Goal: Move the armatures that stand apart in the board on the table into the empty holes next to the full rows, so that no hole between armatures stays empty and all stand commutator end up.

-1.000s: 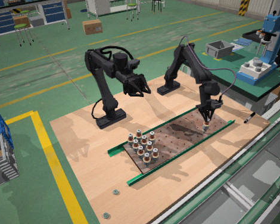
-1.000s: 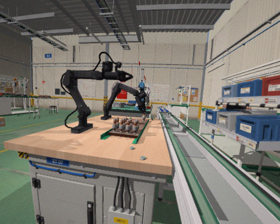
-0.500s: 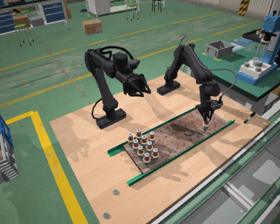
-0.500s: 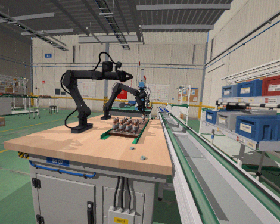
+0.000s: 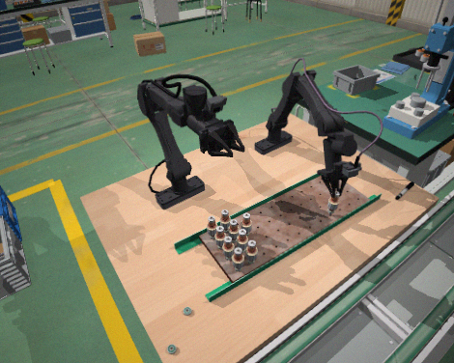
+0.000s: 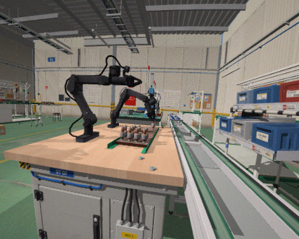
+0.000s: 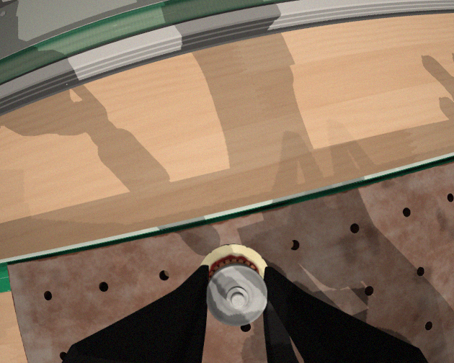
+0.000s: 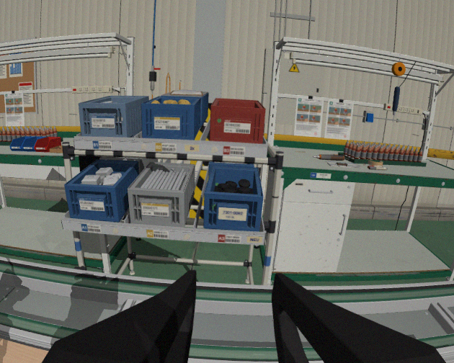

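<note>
My left gripper point(image 5: 334, 193) point(image 7: 236, 278) is shut on an armature point(image 5: 332, 205) point(image 7: 237, 294). It holds it upright, grey end up, over the right part of the brown board point(image 5: 295, 227) point(image 7: 82, 324) in the top view. Whether its lower shaft is in a hole is hidden. Several armatures stand upright at the board's left end in two full rows, among them a near corner one point(image 5: 238, 257). One more armature point(image 5: 246, 221) stands second from the far side of the third row, with bare holes beside it. My right gripper point(image 5: 238, 152) point(image 6: 140, 82) point(image 8: 234, 284) is partly open, empty and high above the table.
Green rails point(image 5: 217, 292) point(image 7: 101, 244) run along both long sides of the board. Two small green round parts point(image 5: 187, 311) point(image 5: 172, 349) lie on the table's near left part. A black pen point(image 5: 405, 190) lies near the right corner. A conveyor point(image 6: 210, 191) runs along the table's side.
</note>
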Tool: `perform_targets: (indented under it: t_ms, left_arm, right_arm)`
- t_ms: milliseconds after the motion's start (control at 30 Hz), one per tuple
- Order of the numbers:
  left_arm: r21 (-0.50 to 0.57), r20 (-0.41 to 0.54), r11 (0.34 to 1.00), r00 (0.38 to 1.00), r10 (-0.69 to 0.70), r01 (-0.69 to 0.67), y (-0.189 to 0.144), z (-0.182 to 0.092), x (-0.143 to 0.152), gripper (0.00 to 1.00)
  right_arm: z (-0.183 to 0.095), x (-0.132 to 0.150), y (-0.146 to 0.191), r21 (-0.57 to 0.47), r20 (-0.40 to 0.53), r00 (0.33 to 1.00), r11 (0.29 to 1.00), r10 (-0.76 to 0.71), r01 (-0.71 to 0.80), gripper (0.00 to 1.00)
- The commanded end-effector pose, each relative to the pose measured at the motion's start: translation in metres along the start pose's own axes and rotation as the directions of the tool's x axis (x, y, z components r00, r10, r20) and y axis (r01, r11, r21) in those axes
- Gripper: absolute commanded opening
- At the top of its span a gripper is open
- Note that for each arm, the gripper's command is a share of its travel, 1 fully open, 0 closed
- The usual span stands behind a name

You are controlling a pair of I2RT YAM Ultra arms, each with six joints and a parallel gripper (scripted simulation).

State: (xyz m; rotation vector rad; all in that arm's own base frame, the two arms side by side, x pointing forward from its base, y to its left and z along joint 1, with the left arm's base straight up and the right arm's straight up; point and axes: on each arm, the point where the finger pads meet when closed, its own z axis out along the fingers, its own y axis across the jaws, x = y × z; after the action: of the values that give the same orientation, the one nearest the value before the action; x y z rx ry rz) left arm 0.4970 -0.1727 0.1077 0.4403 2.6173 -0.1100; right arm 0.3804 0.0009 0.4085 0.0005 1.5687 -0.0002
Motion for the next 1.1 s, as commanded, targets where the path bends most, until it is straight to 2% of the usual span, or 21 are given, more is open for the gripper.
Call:
perform_targets:
  t_ms: [0, 600, 633, 733, 900, 1067]
  left_arm:
    - [-0.01, 0.104, 1.0, 0.995, -0.002, 0.003, 0.003, -0.024, -0.029, 0.25]
    - [-0.01, 0.104, 1.0, 0.995, -0.002, 0.003, 0.003, -0.024, -0.029, 0.24]
    - [-0.01, 0.104, 1.0, 0.995, -0.002, 0.003, 0.003, -0.024, -0.029, 0.01]
    - [-0.01, 0.104, 1.0, 0.995, -0.002, 0.003, 0.003, -0.024, -0.029, 0.01]
    - [-0.008, 0.145, 1.0, 0.989, -0.003, 0.004, 0.003, -0.041, -0.043, 0.01]
    - [-0.006, 0.133, 1.0, 0.991, -0.004, 0.005, 0.003, -0.042, -0.041, 0.01]
  right_arm:
    - [-0.002, -0.001, 0.007, -0.024, -0.006, 1.0, 1.0, -0.006, 0.006, 0.37]
    - [-0.002, -0.001, 0.007, -0.024, -0.006, 1.0, 1.0, -0.006, 0.006, 0.37]
    - [-0.002, -0.001, 0.007, -0.024, -0.006, 1.0, 1.0, -0.006, 0.006, 0.37]
    - [-0.002, -0.001, 0.007, -0.024, -0.006, 1.0, 1.0, -0.006, 0.006, 0.37]
    - [-0.002, -0.001, 0.007, -0.024, -0.006, 1.0, 1.0, -0.006, 0.006, 0.37]
    - [-0.002, -0.001, 0.007, -0.024, -0.006, 1.0, 1.0, -0.006, 0.006, 0.37]
